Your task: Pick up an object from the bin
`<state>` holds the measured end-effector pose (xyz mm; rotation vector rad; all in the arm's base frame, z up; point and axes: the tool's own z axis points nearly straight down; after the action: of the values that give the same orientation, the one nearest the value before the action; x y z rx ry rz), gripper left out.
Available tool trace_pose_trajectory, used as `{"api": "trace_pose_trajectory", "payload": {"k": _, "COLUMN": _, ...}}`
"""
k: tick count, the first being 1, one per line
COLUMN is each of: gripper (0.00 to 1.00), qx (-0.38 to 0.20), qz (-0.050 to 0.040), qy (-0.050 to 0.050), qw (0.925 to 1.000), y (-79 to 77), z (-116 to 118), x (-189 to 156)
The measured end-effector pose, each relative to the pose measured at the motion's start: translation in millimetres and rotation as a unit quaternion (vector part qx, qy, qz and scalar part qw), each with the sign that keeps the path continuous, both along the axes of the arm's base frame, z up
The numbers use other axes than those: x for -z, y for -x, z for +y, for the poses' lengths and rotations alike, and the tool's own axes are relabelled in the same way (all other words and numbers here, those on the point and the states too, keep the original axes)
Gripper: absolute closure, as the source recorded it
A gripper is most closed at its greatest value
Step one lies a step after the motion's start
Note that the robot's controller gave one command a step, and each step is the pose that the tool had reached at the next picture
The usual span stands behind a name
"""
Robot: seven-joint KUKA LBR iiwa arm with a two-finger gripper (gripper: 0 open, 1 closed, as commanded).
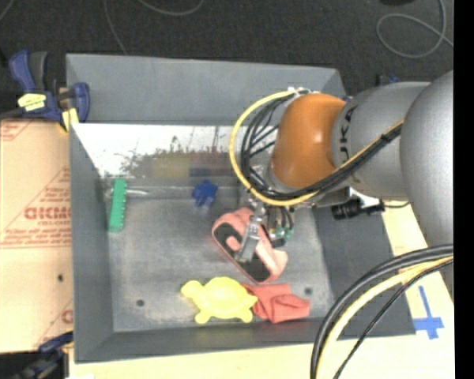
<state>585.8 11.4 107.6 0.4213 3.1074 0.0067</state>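
The pink slipper [273,260] with a dark insole lies on the floor of the bin [146,263], a little toward 4 o'clock from the middle, its length running from 10 to 4 o'clock. The gripper [253,242] is low over it, its tip against the dark insole, and from here I cannot tell whether it is spread or closed, or whether it has the slipper at all. Just beyond the slipper toward 6 o'clock sits a yellow turtle-shaped toy [217,298], with a crumpled red cloth [281,305] touching it at 5 o'clock. A small blue piece [205,193] lies near the back wall at 12 o'clock, and a green comb [117,205] lies well apart at 9 o'clock. The step in hand looks like the grasp itself. The next move likely calls for a firm close on the slipper's rim and a straight lift, clear of the cloth and toy.
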Motion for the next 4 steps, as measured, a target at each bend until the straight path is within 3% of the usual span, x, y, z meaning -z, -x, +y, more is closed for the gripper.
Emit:
{"api": "trace_pose_trajectory", "payload": {"k": 1, "gripper": 0.0, "qx": 0.019, "qz": 0.0002, "qy": -0.002, "qw": 0.9998, "y": -4.3, "z": -1, "x": 13}}
{"api": "trace_pose_trajectory", "payload": {"k": 2, "gripper": 1.0, "qx": 0.051, "qz": 0.0029, "qy": -0.007, "qw": 0.9987, "y": -7.0, "z": -6, "x": 33}}
{"api": "trace_pose_trajectory", "payload": {"k": 4, "gripper": 1.0, "qx": 0.051, "qz": 0.0029, "qy": -0.007, "qw": 0.9987, "y": -6.2, "z": -6, "x": 30}}
